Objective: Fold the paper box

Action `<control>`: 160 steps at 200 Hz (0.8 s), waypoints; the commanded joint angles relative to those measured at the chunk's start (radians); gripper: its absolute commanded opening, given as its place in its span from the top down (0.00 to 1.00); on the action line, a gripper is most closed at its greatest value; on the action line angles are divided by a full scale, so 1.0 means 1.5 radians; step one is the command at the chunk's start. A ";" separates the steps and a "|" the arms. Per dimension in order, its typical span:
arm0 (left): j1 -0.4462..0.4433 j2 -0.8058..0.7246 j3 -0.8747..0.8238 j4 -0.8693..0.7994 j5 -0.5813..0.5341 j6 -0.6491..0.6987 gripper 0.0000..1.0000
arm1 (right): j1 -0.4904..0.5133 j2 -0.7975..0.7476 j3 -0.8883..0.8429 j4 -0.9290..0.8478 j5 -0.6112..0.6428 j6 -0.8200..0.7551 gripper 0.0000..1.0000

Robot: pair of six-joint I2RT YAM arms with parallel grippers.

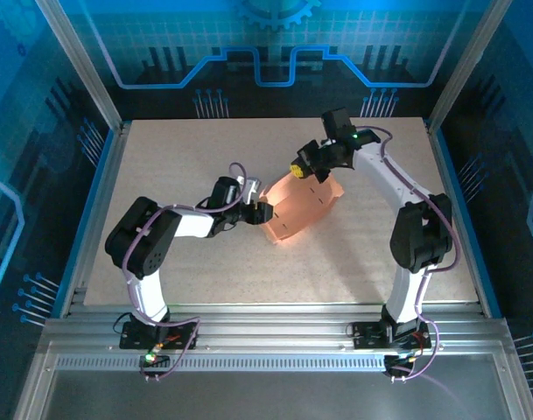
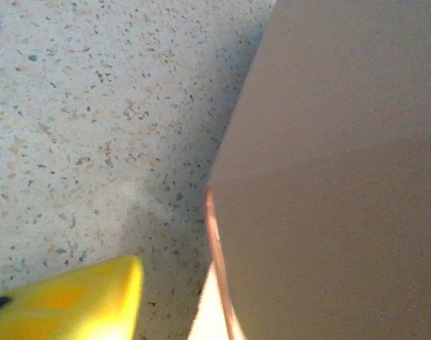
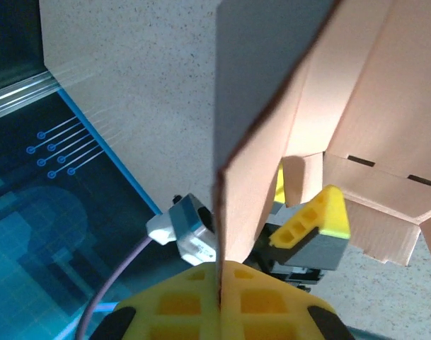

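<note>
Right claw (image 3: 221,287) pinches the paper box (image 3: 357,106) — left claw (image 1: 262,211) alongside.

Overhead wide; wrist views close, sharing paper box (image 1: 301,210).

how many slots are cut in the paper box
2, side by side on one paper box panel: a slot left, another right; more may be hidden.
</note>
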 commanded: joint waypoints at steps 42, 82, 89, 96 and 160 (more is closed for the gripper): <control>0.003 -0.007 -0.052 0.123 -0.035 0.066 0.43 | -0.009 0.063 0.093 -0.085 -0.084 -0.019 0.91; 0.004 0.019 -0.050 0.188 -0.003 0.041 0.66 | -0.003 0.070 0.099 -0.087 -0.088 -0.016 0.88; 0.004 0.020 -0.050 0.194 -0.004 0.038 0.68 | -0.003 0.070 0.100 -0.089 -0.088 -0.016 0.88; 0.004 0.021 -0.052 0.201 -0.005 0.035 0.71 | -0.003 0.070 0.100 -0.091 -0.087 -0.019 0.88; 0.008 0.033 -0.045 0.199 -0.002 0.042 0.99 | -0.001 0.066 0.093 -0.088 -0.100 -0.026 0.77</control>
